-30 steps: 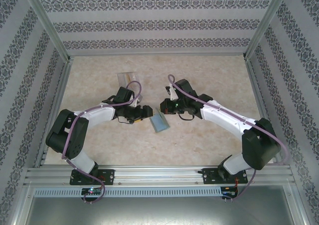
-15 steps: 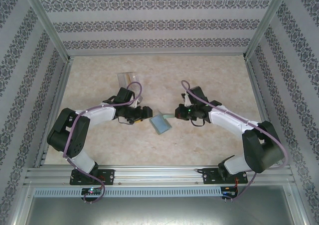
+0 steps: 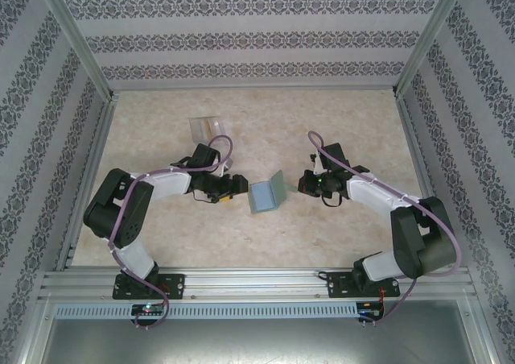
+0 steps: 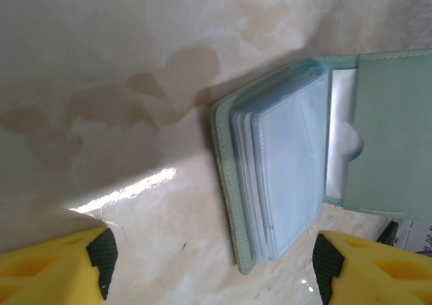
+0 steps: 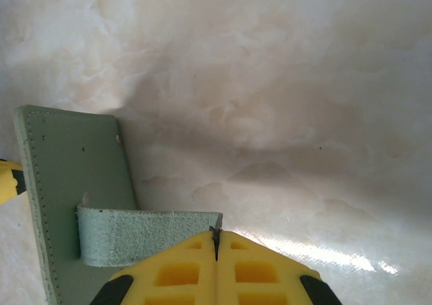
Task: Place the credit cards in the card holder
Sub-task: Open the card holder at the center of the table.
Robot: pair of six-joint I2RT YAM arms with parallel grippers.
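Left gripper [image 3: 228, 188] seen spread wide, nothing held. Holder [image 3: 267, 195] laid open just ahead of it, sleeves [image 4: 287, 163] turned toward it, spine set across reach. Right gripper [image 3: 309, 184] pressed together at strap [image 5: 145, 234], opposite side. Left arm judged nearer to sleeves.

The right gripper [image 3: 305, 184], closed on the strap [image 5: 135, 227] of the card holder [image 3: 265, 198], had withdrawn to the right. The card holder, already partly open, had opened wider. Its right cover [image 3: 278, 185] was raised and tilted toward that gripper.
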